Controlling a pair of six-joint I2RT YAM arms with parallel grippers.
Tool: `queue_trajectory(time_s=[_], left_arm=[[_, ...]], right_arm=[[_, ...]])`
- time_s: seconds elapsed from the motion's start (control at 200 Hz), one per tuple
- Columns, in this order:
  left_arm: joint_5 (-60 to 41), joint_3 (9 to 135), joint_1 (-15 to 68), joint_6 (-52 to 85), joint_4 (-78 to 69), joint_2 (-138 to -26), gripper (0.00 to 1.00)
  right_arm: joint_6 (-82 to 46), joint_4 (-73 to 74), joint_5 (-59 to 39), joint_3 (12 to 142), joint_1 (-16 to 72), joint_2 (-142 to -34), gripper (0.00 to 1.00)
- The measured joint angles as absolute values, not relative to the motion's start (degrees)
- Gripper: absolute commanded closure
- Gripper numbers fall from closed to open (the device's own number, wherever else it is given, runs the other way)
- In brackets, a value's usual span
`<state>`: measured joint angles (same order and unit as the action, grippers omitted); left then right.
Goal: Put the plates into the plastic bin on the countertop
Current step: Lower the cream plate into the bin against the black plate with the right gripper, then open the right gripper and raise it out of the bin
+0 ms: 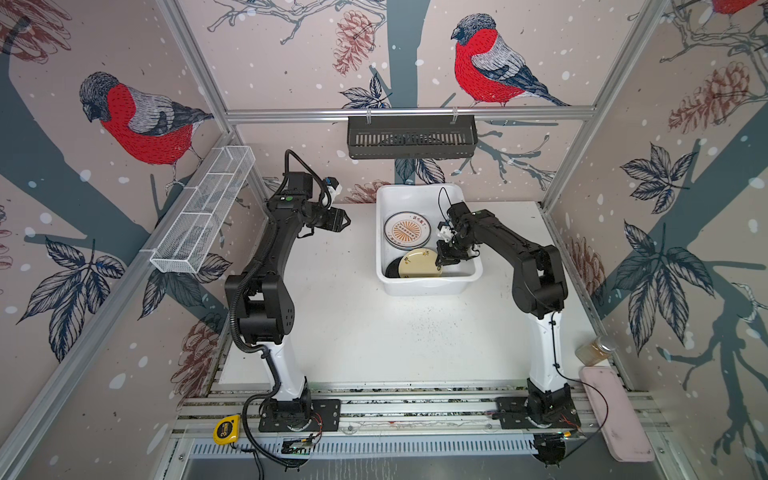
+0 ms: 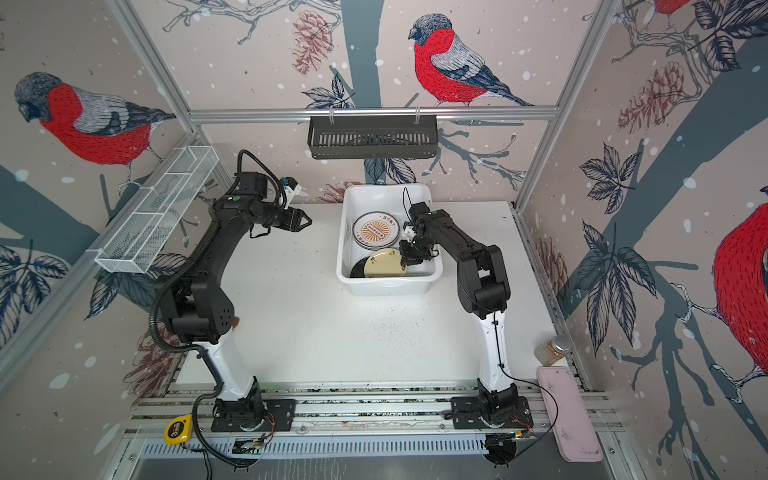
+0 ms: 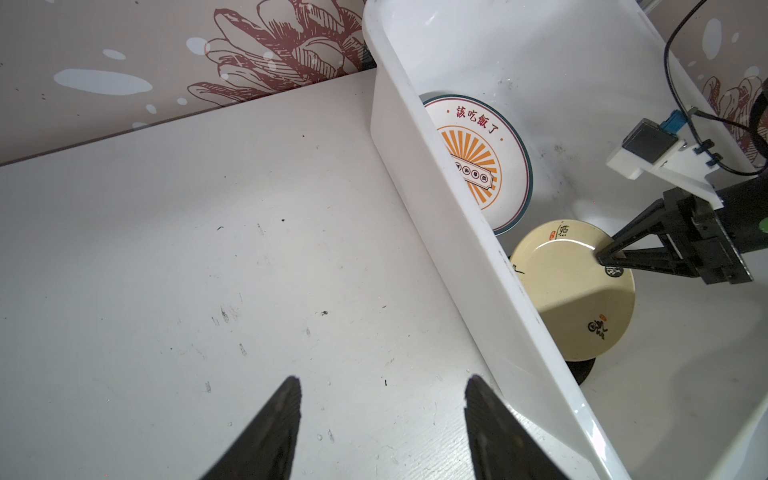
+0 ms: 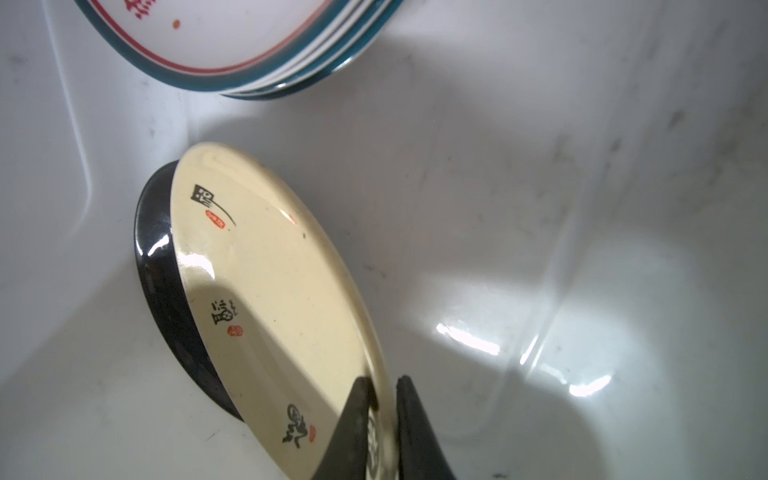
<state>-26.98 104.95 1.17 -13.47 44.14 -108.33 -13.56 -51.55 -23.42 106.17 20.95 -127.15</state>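
Observation:
The plastic bin (image 1: 428,286) (image 2: 390,286) stands at the back of the countertop (image 1: 374,332). Inside it lies a stack of plates topped by a white one with an orange sunburst (image 1: 406,230) (image 3: 478,158) (image 4: 232,37). Nearer the front, a pale yellow plate (image 1: 417,262) (image 3: 569,299) (image 4: 270,291) leans tilted on a black plate (image 1: 390,269) (image 4: 162,282). My right gripper (image 1: 439,262) (image 3: 602,259) (image 4: 384,384) reaches into the bin, its jaws closed narrowly on the yellow plate's rim. My left gripper (image 1: 347,220) (image 3: 382,380) hangs open and empty over the countertop, left of the bin.
A black slotted rack (image 1: 411,137) hangs on the back rail and a white wire-mesh basket (image 1: 203,208) on the left rail. A jar (image 1: 594,349) and a pink pad (image 1: 615,415) sit at the front right. A yellow tape measure (image 1: 226,430) lies on the front rail.

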Motion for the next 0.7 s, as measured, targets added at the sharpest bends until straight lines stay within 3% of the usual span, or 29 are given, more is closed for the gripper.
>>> queue_trajectory(time_s=[0.695], left_arm=[[-26.98, 105.01, 1.17, -13.50, 44.14, -108.57, 0.37]], right_arm=[[-13.54, -51.62, -23.40, 106.45, 21.02, -127.48, 0.71]])
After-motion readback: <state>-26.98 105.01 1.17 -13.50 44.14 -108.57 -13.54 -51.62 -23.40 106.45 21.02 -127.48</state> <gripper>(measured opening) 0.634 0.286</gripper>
